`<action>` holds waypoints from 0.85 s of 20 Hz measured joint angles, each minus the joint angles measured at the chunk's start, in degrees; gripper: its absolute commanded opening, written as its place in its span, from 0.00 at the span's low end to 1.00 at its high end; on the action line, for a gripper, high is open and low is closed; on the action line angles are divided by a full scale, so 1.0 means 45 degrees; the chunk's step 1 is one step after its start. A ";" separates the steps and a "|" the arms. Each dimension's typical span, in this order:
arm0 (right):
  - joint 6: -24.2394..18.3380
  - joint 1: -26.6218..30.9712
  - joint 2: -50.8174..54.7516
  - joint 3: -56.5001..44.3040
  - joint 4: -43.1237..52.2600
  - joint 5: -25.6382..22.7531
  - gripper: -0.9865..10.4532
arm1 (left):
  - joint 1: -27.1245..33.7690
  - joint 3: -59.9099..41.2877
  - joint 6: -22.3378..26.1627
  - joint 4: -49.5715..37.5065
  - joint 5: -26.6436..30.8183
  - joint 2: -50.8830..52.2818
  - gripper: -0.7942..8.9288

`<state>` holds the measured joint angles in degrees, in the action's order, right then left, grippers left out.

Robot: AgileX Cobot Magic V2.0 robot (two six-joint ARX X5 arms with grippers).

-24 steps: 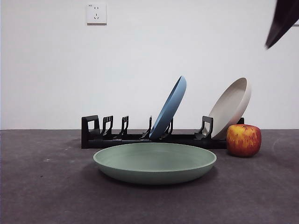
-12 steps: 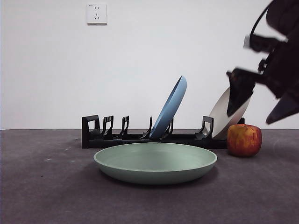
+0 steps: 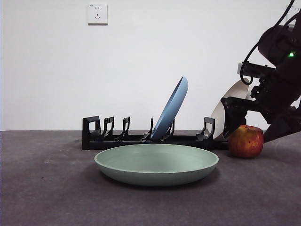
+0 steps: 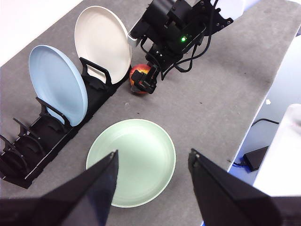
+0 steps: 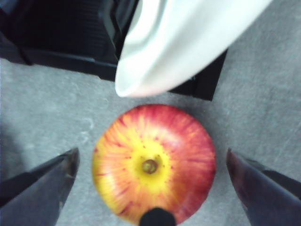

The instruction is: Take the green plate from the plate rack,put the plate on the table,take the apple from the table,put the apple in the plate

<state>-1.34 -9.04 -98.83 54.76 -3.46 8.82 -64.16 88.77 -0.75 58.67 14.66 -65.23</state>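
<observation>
The green plate (image 3: 156, 164) lies flat on the table (image 3: 47, 197) in front of the plate rack (image 3: 141, 136); it also shows in the left wrist view (image 4: 131, 161). The apple (image 3: 245, 141) stands on the table at the rack's right end, next to the beige plate. My right gripper (image 3: 251, 125) hangs just above the apple, jaws open on either side of it (image 5: 154, 162), not touching. My left gripper (image 4: 153, 165) is open and empty, high above the green plate.
A blue plate (image 3: 170, 109) leans in the middle of the rack and a beige plate (image 3: 225, 110) at its right end, just behind the apple. The rack's left slots are empty. A cable and adapter (image 4: 256, 155) lie off the table's edge.
My right arm has come down from the top right corner to the apple, in front of the beige plate. The plates and the apple have not moved.
</observation>
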 measured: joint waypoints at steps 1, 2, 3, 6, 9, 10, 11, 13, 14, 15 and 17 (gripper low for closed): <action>0.0000 0.0000 -0.0102 0.0000 0.0039 -0.0005 0.72 | 0.0000 0.0000 0.0000 0.0000 0.0005 0.0000 0.34; 0.0000 0.0000 -0.0185 0.0000 0.0053 0.0000 0.64 | 0.0000 0.0000 0.0000 0.0000 0.0015 0.0000 0.34; 0.0000 0.0000 -0.0228 0.0000 0.0136 -0.0005 0.55 | 0.0000 0.0000 0.0000 0.0000 0.0029 0.0000 0.34; 0.0005 0.0000 -0.0238 0.0000 0.0301 0.0010 0.32 | 0.0000 0.0000 -0.0005 0.0000 0.0029 0.0000 0.34; 0.0005 0.0000 -0.0238 0.0000 0.0316 0.0039 0.18 | 0.0000 0.0000 -0.0068 0.0000 0.0029 0.0000 0.34; 0.0005 0.0000 -0.0238 0.0000 0.0325 0.0039 0.14 | 0.0000 0.0000 -0.0083 0.0000 0.0029 0.0000 0.34; 0.0005 0.0000 -0.0238 0.0000 0.0325 0.0039 0.08 | 0.0000 0.0000 -0.0083 0.0000 0.0029 0.0000 0.34; 0.0005 0.0000 -0.0238 0.0000 0.0325 0.0039 0.07 | 0.0000 0.0000 -0.0083 0.0000 0.0029 0.0000 0.34; 0.0005 0.0000 -0.0238 0.0000 0.0325 0.0039 0.07 | 0.0000 0.0000 -0.0083 0.0000 0.0029 0.0000 0.34; 0.0010 0.0000 -0.0238 0.0000 0.0311 0.0039 0.07 | 0.0000 0.0000 -0.0083 0.0000 0.0029 0.0000 0.34; 0.0010 0.0000 -0.0160 0.0024 0.0058 0.0039 0.07 | 0.0000 0.0000 -0.0083 0.0000 0.0029 0.0000 0.34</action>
<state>-1.30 -9.04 -99.55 54.87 -3.20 8.99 -64.16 88.77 -1.13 58.67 14.79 -65.23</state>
